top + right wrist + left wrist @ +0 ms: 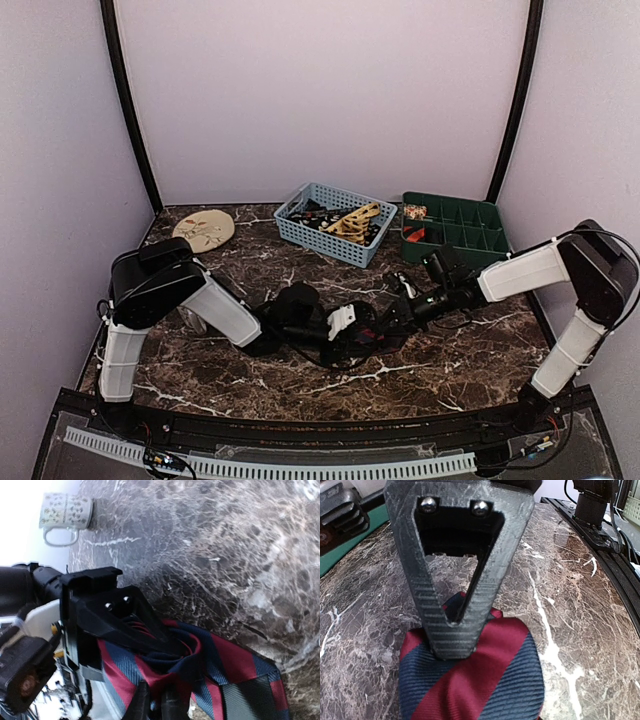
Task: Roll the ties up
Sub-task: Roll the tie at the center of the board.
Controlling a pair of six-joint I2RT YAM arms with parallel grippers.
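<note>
A navy tie with red diagonal stripes point(485, 680) lies partly rolled on the marble table, between both grippers at mid-table point(365, 330). My left gripper point(454, 652) is partly open at the roll. Its upper finger point(452, 605) presses on top of the roll and its lower finger is hidden under the fabric. In the right wrist view the tie point(220, 655) coils in a spiral. My right gripper point(157, 707) pinches the coil's near edge between two nearly closed fingers. The left gripper's black finger point(120, 617) reaches into the coil from the left. Other ties, tan-gold and dark patterned, lie in the blue basket point(335, 222).
A green compartment tray point(455, 228) stands at the back right beside the basket. A round tan patterned disc point(204, 229) lies at the back left. A patterned white mug point(65, 512) stands on the table beyond the left arm.
</note>
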